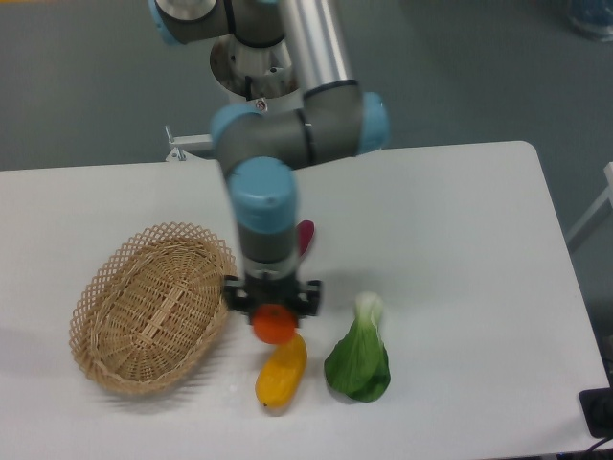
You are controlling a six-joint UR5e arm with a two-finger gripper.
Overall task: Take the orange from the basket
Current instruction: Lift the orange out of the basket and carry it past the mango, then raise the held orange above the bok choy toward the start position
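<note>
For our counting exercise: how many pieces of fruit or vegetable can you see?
4. The orange in the pincer; the yellow fruit below it; the leafy green to its right; a purple vegetable partly hidden behind the arm. The basket looks empty.

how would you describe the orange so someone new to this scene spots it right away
Find the wicker basket at the table's left, then look just past its right rim to the arm's end effector. The orange is the small round ball clamped there, above a longer yellow fruit and left of the leafy green.

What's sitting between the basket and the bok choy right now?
In the camera view, the end effector holding the orange, with the yellow fruit just below.
</note>
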